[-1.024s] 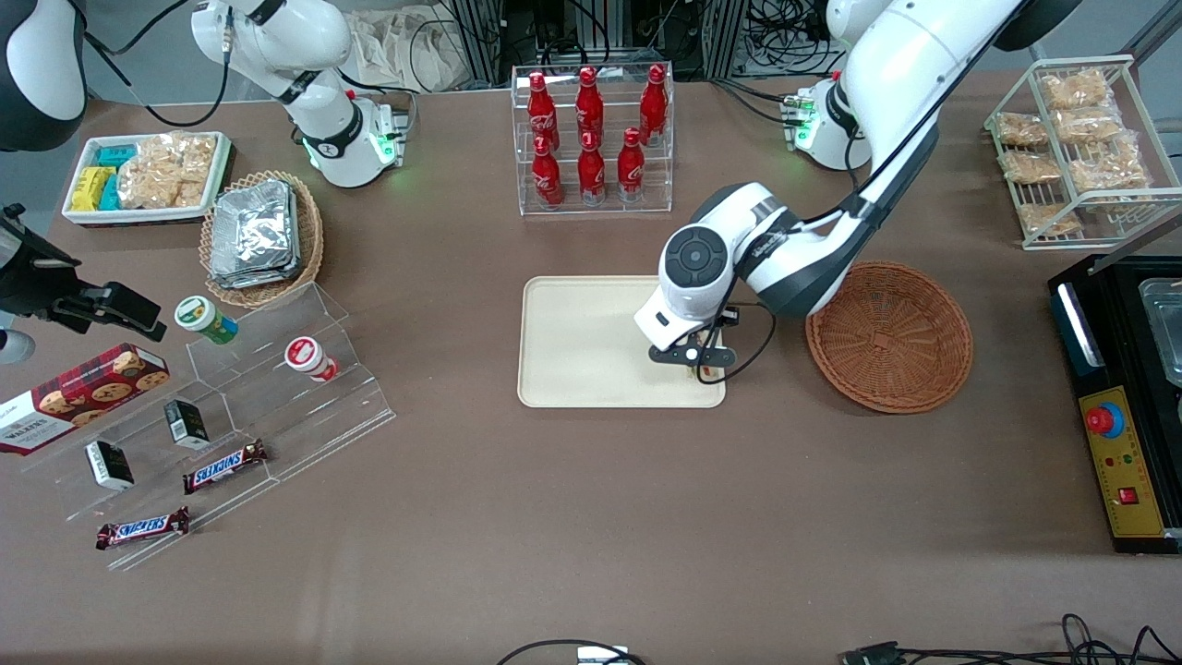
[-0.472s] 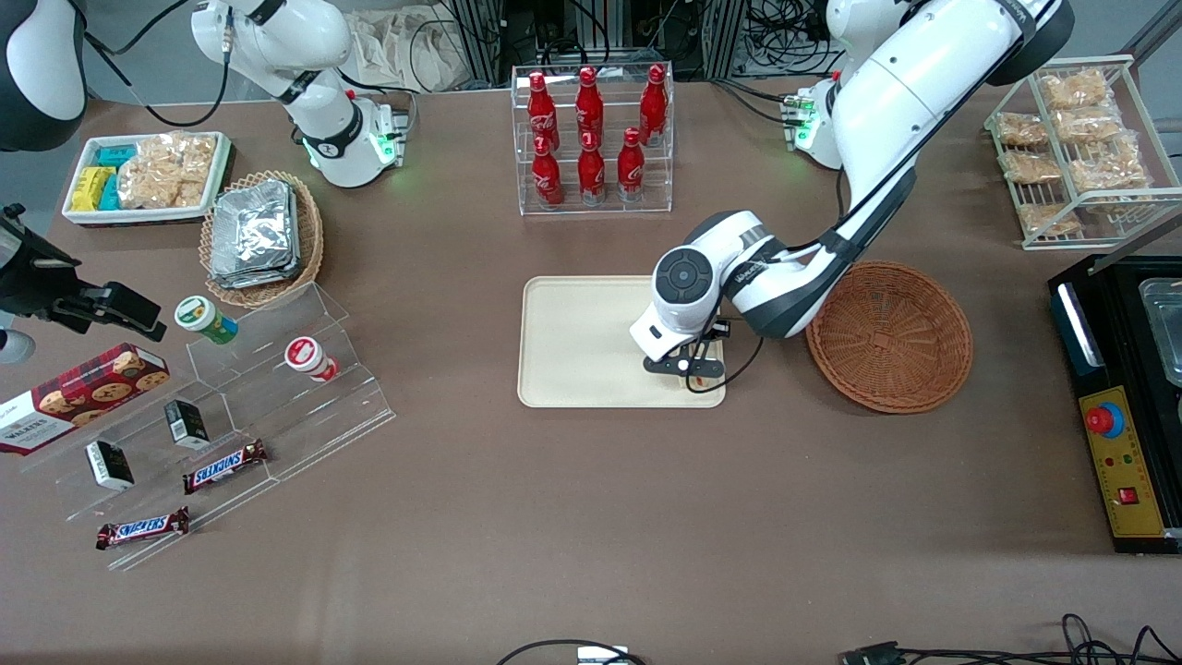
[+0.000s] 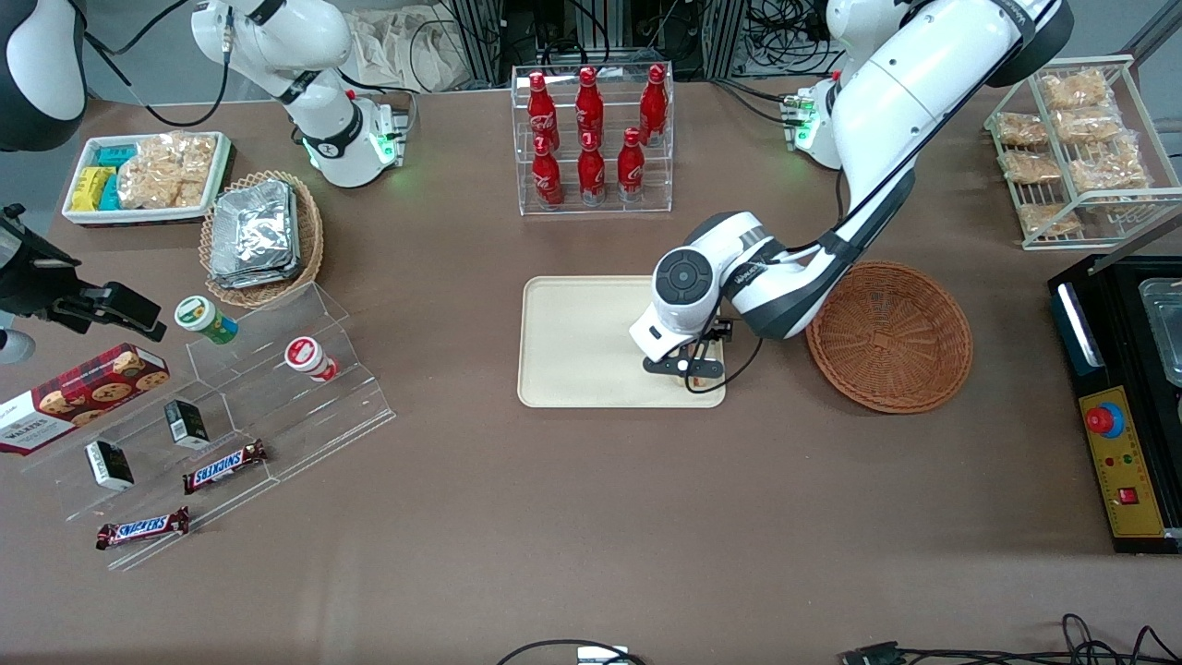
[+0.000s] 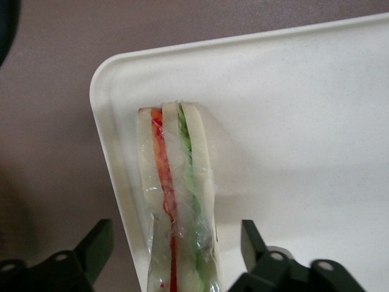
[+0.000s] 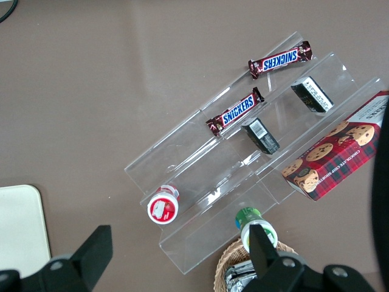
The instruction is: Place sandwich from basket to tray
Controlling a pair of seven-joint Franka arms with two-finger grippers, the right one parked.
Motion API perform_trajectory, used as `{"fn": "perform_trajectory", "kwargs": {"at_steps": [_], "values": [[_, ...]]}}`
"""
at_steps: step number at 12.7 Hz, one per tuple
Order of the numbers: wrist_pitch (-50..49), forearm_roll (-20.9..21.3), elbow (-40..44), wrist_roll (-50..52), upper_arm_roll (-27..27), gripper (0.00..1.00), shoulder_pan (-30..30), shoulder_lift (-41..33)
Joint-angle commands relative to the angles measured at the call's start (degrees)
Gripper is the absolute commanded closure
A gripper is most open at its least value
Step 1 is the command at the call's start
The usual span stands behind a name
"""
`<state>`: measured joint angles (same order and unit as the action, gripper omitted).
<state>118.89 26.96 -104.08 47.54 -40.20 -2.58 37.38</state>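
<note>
The sandwich (image 4: 176, 201), wrapped in clear film, stands on edge on the cream tray (image 4: 292, 121), right at the tray's rim by a rounded corner. My left gripper (image 4: 175, 243) is open, with one black finger (image 4: 97, 240) on each side of the sandwich and a gap to it on both sides. In the front view the gripper (image 3: 697, 368) is low over the tray (image 3: 572, 342), at the corner nearest the camera and the basket. The reddish-brown basket (image 3: 889, 335) sits empty beside the tray, toward the working arm's end.
A clear rack of red bottles (image 3: 591, 139) stands farther from the camera than the tray. A tan wicker basket with foil packets (image 3: 261, 235) and a clear stepped shelf with snacks (image 3: 231, 406) lie toward the parked arm's end. A black control box (image 3: 1122, 406) is at the working arm's end.
Between one second and half a second ago the wrist sank lower over the tray corner and shifted slightly toward the parked arm's end. Since then the arm has barely moved, but the gripper has been opening.
</note>
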Motion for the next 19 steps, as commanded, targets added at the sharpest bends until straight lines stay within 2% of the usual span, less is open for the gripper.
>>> {"fn": "perform_trajectory", "kwargs": {"at_steps": [1, 3, 6, 9, 12, 14, 17, 19], "values": [[0.0, 1.3, 0.1, 1.1, -0.5, 0.0, 0.3, -0.1], [-0.4, 0.9, 0.4, 1.2, -0.6, 0.0, 0.7, -0.9], [-4.2, -1.4, 0.6, 0.2, -0.8, 0.0, 2.0, -7.4], [-11.6, -10.9, 2.2, -3.2, 0.6, 0.0, 2.0, -18.3], [-20.2, -17.2, 2.2, -11.2, 7.7, 0.0, 1.2, -29.6], [-26.7, -18.2, 2.0, -18.9, 13.6, 0.0, 1.0, -35.2], [-29.1, -21.1, 1.9, -29.7, 28.9, 0.0, -2.9, -39.7], [-29.1, -22.6, 3.0, -33.8, 34.9, 0.0, -2.7, -40.4]]}}
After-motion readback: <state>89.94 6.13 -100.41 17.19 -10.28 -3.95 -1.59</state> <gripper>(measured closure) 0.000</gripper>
